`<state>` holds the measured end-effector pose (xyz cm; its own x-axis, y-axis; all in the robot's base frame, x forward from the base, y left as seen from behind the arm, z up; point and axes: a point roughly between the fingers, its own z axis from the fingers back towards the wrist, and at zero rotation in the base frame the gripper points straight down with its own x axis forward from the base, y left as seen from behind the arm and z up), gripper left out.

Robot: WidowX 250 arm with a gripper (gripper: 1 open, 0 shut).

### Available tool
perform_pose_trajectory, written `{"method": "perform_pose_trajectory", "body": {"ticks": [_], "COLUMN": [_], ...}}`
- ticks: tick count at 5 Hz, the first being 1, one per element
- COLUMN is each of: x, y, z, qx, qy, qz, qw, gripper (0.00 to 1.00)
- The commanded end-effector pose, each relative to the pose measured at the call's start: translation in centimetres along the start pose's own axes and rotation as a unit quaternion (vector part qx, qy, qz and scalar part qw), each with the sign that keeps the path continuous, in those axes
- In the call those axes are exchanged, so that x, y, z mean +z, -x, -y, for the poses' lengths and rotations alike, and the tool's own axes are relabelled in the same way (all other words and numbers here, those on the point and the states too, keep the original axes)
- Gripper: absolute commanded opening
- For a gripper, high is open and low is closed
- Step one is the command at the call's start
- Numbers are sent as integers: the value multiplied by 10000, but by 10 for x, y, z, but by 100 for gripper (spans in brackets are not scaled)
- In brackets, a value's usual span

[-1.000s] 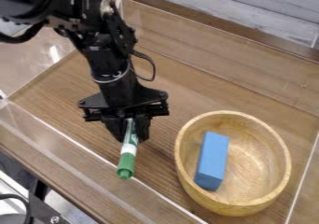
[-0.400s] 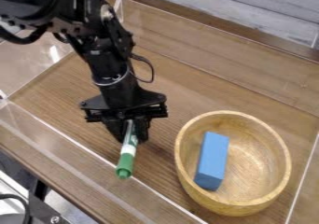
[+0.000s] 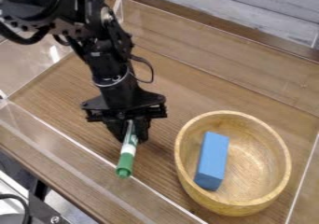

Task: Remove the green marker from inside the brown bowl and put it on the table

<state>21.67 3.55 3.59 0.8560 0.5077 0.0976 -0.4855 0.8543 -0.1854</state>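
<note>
The green marker (image 3: 126,156) slants down to the left of the brown bowl (image 3: 268,192), its white barrel green-printed and its dark green end at the bottom. Its lower tip sits at or just above the table (image 3: 56,102); I cannot tell whether it touches. My gripper (image 3: 127,131) points steeply down, shut on the marker's upper end. The bowl sits at the lower right, apart from the marker, with only a blue block (image 3: 212,160) lying inside it.
Clear acrylic walls border the table, one along the near left edge (image 3: 50,144) and one at the back (image 3: 225,50). The black arm (image 3: 88,32) reaches in from the upper left.
</note>
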Motion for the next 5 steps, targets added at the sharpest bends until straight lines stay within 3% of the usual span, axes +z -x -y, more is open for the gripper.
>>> {"method": "perform_pose_trajectory", "body": {"ticks": [1, 5], "x": [6, 21], "y": [-13, -20], "z": [2, 14], "qx": [-13, -90], "qy": [51, 137], "qz": [226, 241], "qw": [9997, 9996], "gripper": [100, 100]}}
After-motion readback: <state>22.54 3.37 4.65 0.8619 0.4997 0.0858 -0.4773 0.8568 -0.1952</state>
